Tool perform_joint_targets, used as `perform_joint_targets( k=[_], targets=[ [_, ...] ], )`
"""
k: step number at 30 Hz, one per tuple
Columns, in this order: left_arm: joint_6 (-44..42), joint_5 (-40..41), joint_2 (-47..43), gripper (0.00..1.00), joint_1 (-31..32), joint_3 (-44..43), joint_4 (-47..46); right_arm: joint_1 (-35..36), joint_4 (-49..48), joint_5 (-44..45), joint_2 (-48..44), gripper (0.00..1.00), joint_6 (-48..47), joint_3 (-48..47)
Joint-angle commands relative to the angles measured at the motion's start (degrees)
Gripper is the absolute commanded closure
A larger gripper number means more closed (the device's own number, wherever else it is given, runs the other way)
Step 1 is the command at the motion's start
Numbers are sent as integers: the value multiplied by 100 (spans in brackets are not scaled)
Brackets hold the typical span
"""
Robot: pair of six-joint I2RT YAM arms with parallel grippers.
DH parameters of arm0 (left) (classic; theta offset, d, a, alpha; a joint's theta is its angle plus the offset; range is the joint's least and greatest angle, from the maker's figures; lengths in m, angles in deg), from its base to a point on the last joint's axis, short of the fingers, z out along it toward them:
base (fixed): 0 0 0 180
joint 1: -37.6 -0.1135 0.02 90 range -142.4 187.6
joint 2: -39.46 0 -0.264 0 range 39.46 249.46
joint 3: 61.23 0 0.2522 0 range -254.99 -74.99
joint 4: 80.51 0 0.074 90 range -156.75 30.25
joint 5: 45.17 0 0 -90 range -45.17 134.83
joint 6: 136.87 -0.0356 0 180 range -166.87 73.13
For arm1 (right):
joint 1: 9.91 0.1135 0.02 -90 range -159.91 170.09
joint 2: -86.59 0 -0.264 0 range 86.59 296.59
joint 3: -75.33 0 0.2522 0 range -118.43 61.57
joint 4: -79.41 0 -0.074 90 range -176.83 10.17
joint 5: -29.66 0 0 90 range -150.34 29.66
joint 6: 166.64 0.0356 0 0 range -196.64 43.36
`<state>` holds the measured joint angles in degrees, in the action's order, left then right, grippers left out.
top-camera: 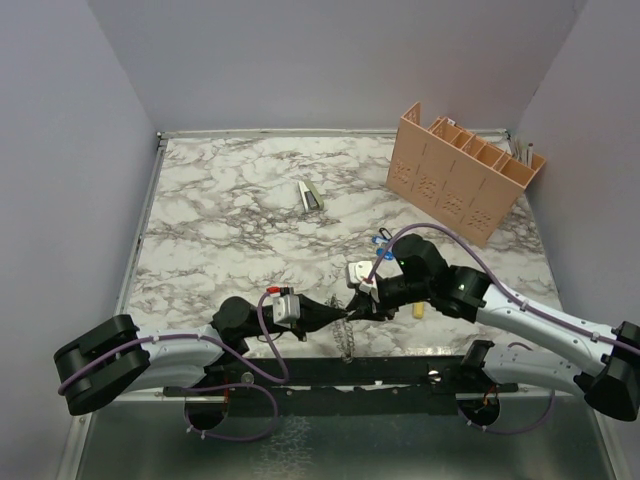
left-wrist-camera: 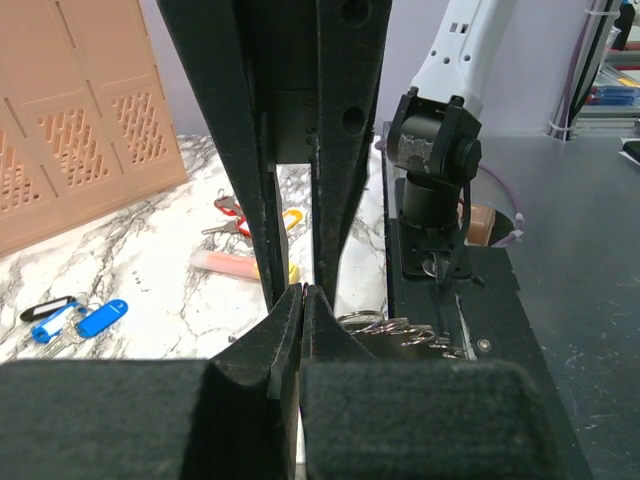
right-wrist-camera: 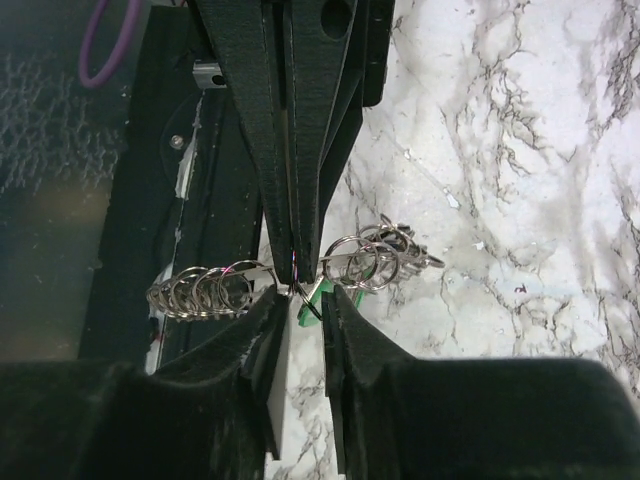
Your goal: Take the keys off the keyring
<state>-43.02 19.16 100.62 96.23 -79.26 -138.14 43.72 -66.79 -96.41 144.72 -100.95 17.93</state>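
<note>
**Two end effectors meet over the keyring, a green-headed key between the right one's jaws**

Low in the centre of the overhead view, above the table's [top-camera: 230,200] near edge, the left end effector [right-wrist-camera: 296,266] is closed and appears to pinch the keyring [right-wrist-camera: 350,258], with a chain of small rings [right-wrist-camera: 205,290] hanging to both sides. The right end effector [right-wrist-camera: 305,305] has its jaws narrowly apart around a green-headed key [right-wrist-camera: 312,292]; I cannot tell whether the pads grip it yet. The step in hand looks like working this key off the coil. Next, the right side likely needs a firm pinch, then the left can open. Two blue-headed keys [left-wrist-camera: 85,320] lie loose on the table, lower left in the left wrist view.
</note>
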Motion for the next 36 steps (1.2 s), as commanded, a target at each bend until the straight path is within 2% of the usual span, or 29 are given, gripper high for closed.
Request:
perform_joint_targets(
  k=[1,7,11,14,17,20,26,36],
  targets=[
    [36,-198,-62,100,17,-65,-374,-4,-150,-276,56,78,-71,-46],
    [45,-246,-28,100,17,-56,-401,-3,-108,-268,67,99,-95,-95],
    [-15,-34,-53,100,17,-14,-255,-8,300,-116,104,99,-149,-324],
    [-199,169,-260,90,17,-39,261,-5,1075,160,233,99,-266,-679],
    [-354,290,-524,75,17,-147,882,-2,1791,481,475,99,-363,-1091],
    [-529,419,-712,67,17,-220,1283,-1,2453,650,816,99,-471,-1510],
    [-666,347,-699,66,17,-468,1821,-8,3350,750,1386,99,-706,-2202],
    [-577,15,6,65,17,-826,1857,-6,3276,671,1465,99,-715,-2362]
  ],
)
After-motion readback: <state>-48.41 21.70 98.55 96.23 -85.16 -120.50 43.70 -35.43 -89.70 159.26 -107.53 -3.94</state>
